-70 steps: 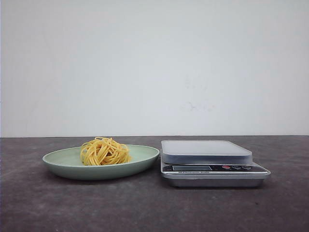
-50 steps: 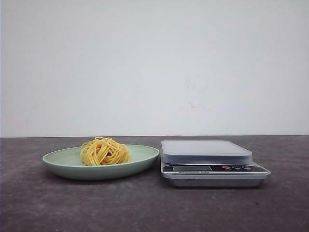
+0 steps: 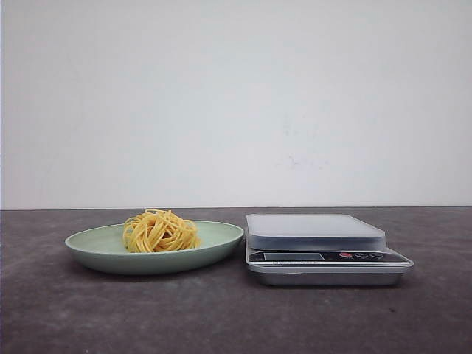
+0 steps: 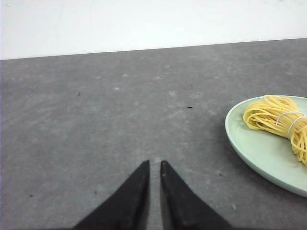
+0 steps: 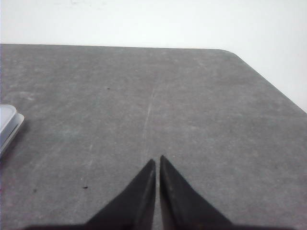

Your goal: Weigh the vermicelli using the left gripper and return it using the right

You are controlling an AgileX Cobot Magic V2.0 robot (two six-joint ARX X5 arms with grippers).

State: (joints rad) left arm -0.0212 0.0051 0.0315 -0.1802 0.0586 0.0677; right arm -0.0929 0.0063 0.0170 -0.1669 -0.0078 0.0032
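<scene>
**Nothing lifted yet: noodles on plate, both arms back**

Grey table (image 3: 236, 317) runs wide; scale (image 3: 324, 251) sits right of centre, platform bare; green plate (image 3: 110, 251) just beside it on the left, rims close, can't tell if touching; vermicelli (image 3: 160, 231) is a tied yellow coil lying in the plate, a pale band round it in the left wrist view; left gripper (image 4: 154, 165) low over bare table, off to the side of the plate, tips pressed nearly together, holding nothing; right gripper (image 5: 157, 160) likewise nearly closed and empty, scale only at the frame edge. Risks, as I judge: tips must spread first or they'll shove the coil; loose strands may slip out of a pinch; a low approach could nudge the shallow plate into the scale.
</scene>
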